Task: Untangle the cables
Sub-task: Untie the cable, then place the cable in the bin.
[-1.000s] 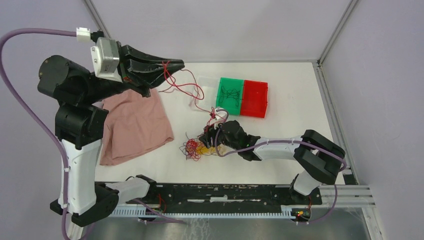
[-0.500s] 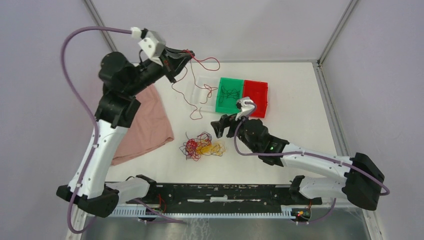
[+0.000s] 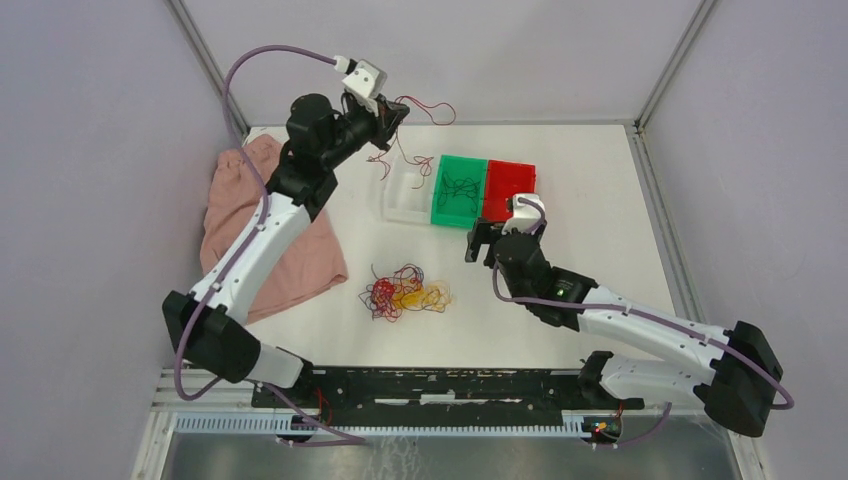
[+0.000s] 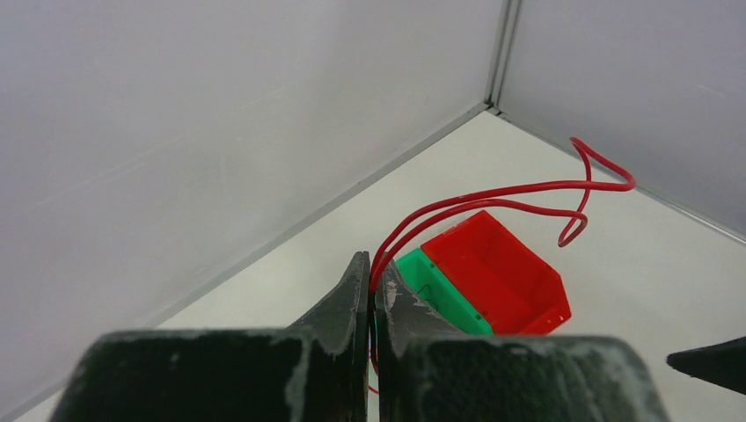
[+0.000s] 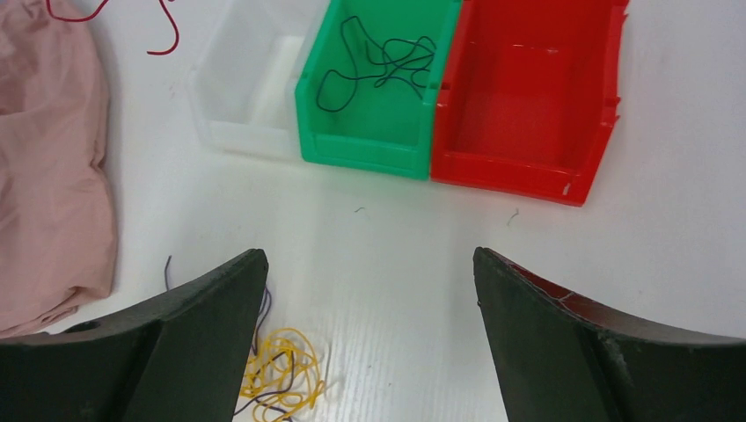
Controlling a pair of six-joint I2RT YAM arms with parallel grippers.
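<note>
Left tool (image 4: 371,264) pinched shut on red cable (image 4: 563,185), right tool (image 5: 369,264) wide open, empty, cable tangle (image 3: 405,293) lying near it, apart

Three bins: one clear bin (image 3: 404,192), one green bin (image 3: 441,212), one red bin (image 3: 510,200). One cloth (image 3: 232,222). One tangle of cables (image 3: 405,293), one red cable (image 4: 493,195) aloft, dark cable (image 3: 458,187) in the green bin, count unclear. Two arms (image 3: 252,248).

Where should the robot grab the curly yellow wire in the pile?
Probably the rightmost loops of the thin yellow wire, from straight above: they lie flat on the white table and stick out clear of the red wires.
</note>
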